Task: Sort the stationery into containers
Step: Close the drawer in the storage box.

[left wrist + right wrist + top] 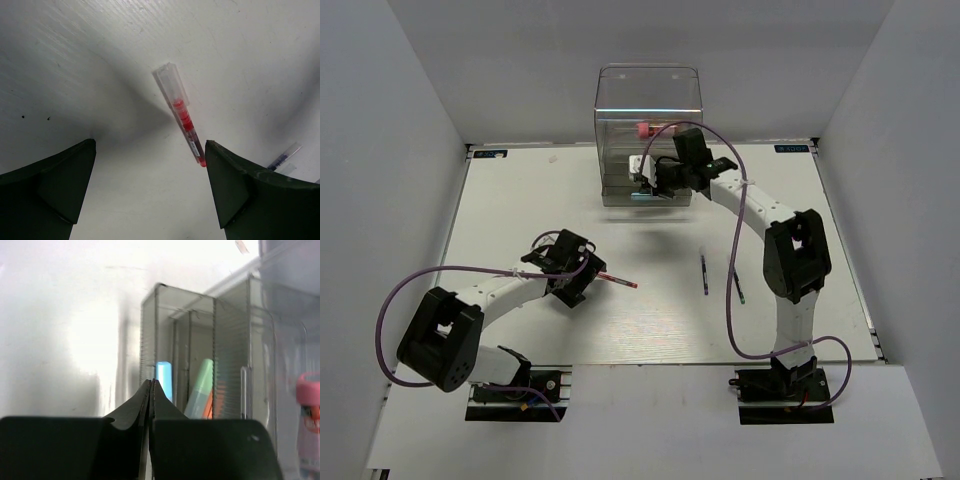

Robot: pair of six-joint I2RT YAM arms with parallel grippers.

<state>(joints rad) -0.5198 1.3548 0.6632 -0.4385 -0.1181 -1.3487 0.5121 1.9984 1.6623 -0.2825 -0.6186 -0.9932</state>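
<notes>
My left tool (150,146) hangs with its fingers apart over the thin red pen (184,120). The pen lies flat on the worktop (75,60), closer to one finger than centred. I judge this to be the pickup step: I would shift across, square the fingers to the barrel, then come down until they straddle it. There is open room all round the pen, and the enclosure walls stand well apart from it. My right tool (151,390) has its fingers pressed together with nothing seen between them, close in front of the clear cabinet (230,350). A light-blue marker (164,377) and a green marker (202,385) show inside it, with the pink-capped bottle (309,390) to one side. Two thin dark pens (704,273) lie near the right arm, well apart from the red pen.
</notes>
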